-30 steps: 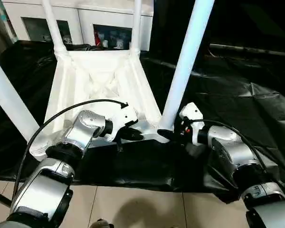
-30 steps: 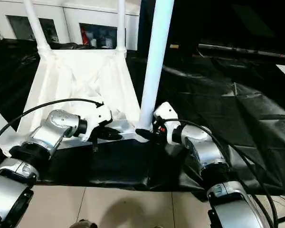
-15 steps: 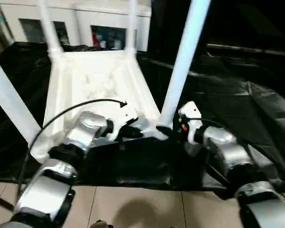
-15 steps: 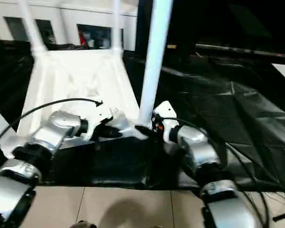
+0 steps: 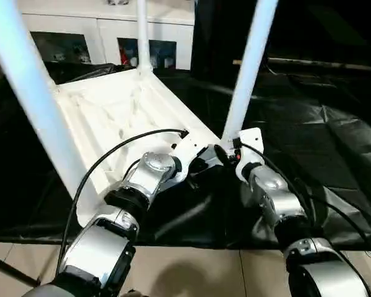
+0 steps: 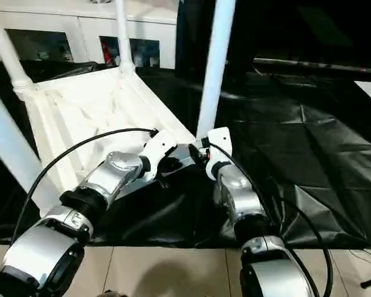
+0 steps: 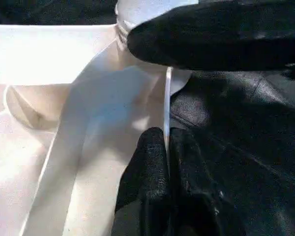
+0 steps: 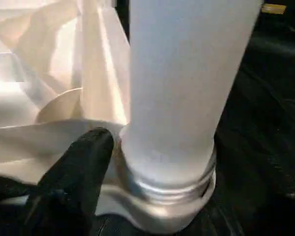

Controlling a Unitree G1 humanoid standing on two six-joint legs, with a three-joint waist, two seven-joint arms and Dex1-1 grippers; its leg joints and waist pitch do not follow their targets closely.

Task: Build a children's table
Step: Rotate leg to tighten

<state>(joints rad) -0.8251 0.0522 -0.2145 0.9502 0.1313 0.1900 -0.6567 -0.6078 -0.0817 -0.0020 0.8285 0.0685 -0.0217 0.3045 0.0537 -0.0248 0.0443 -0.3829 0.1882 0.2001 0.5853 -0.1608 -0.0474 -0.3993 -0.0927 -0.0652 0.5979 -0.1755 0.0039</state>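
White plastic rectangular tabletop [image 5: 120, 114] with raised rim and ribbed underside: lying upside down on a crumpled black plastic sheet [image 5: 321, 142], flat and turned at an angle. Rounded corner sockets are carrying long tapered white cylindrical legs that are pointing upward. Near right leg [image 5: 247, 68] is standing in the corner socket [image 8: 162, 206] closest to the robot; near left leg [image 5: 34, 93] is crossing the left of the head view; far right leg [image 5: 142, 37] and far left leg [image 6: 6, 52] are rising at the back corners.

Left gripper [image 5: 204, 166]: black fingers are pressing together on the thin rim edge [image 7: 167, 113] of the tabletop, just beside the near right socket; in the left wrist view the edge is running between the two closed fingertips [image 7: 150, 162].

Right gripper [image 5: 226, 154]: sitting at the foot of the near right leg, right next to the left gripper. One black finger [image 8: 81, 167] is lying against the socket collar beside the leg; the fingers are partly spread and opening; whether they are gripping the leg cannot be told.

Surroundings: white glass-fronted cabinet [image 5: 105, 37] is standing behind the sheet; pale tiled floor [image 5: 191, 272] is showing at the near edge.
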